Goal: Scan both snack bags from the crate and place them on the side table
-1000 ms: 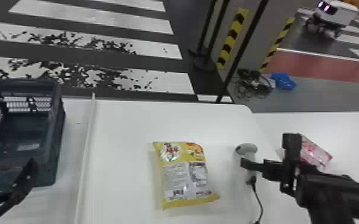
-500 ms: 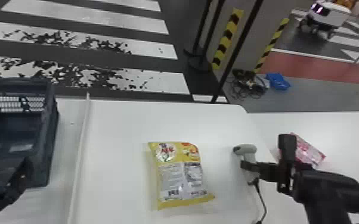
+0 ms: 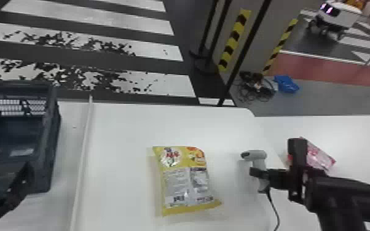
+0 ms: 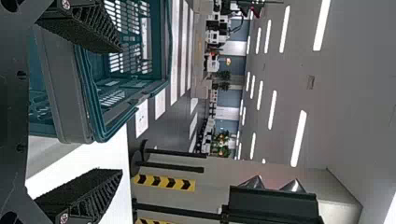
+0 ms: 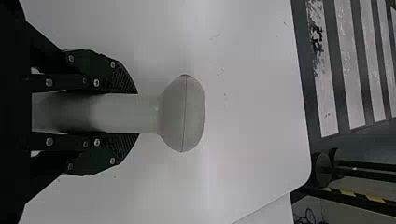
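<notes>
White tbl (image 3: 120,129): L gripper (image 3: 17,189) is hanging by crate (image 3: 53,126)'s near edge, fingers apart; yellow snack bag (image 3: 186,181) is lying btwn strip (image 3: 81,166) & R edge; R gripper (image 3: 256,172) is clamping scanner (image 3: 258,154) nr that edge; pink snack bag (image 3: 319,157) is lying nr side tbl (image 3: 353,135)'s L edge.

"Are we out on a street? We see crosswalk stripes (image 3: 101,19) and a red lane (image 3: 341,69)."

"No, we're indoors: strip lights (image 4: 299,138) run along the ceiling (image 4: 350,70). With a small wheeled robot (image 3: 341,13) on the floor (image 3: 316,98) and white tables (image 3: 126,132), we'd call it a robotics lab or test hall."
</notes>
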Controlling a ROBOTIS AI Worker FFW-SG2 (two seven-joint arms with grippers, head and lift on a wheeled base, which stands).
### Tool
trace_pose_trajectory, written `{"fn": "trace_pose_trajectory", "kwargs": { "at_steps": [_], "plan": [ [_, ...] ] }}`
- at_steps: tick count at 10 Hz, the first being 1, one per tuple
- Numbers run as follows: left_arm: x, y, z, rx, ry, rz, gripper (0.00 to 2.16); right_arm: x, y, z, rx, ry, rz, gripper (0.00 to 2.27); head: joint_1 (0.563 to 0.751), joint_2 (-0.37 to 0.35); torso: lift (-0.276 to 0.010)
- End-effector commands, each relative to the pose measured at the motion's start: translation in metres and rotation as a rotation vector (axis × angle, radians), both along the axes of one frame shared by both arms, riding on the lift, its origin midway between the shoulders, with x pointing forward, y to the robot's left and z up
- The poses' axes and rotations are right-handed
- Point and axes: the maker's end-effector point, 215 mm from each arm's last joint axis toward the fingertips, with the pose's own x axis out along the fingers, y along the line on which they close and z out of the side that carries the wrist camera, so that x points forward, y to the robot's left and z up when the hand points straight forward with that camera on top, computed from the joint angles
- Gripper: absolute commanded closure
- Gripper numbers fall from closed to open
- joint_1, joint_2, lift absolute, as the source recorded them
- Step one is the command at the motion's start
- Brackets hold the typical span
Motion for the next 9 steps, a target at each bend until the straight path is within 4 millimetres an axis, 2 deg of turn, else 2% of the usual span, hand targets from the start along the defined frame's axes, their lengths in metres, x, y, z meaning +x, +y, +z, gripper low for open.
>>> {"fn": "trace_pose_trajectory", "kwargs": {
  "at_steps": [1, 4, 6, 9],
  "plan": [
    [0.000, 0.000, 0.000, 0.000, 0.000, 0.000, 0.08, -0.013, 0.008, 0.015, -0.032, -0.002, 0.008, 2.25, 0.695, -0.315, -0.095],
    [0.000, 0.000, 0.000, 0.000, 0.000, 0.000, 0.08, -0.058, 0.038, 0.041, -0.057, 0.018, 0.004, 2.25, 0.695, -0.307, -0.095],
    [0.001, -0.001, 0.001, 0.000, -0.002, -0.003, 0.08, -0.087, 0.070, 0.059, -0.075, 0.016, 0.018, 2.25, 0.695, -0.291, -0.095],
    [0.002, 0.001, 0.001, -0.001, -0.002, -0.004, 0.08, -0.136, 0.119, 0.067, -0.047, 0.122, 0.035, 2.25, 0.695, -0.244, -0.095]
  ]
}}
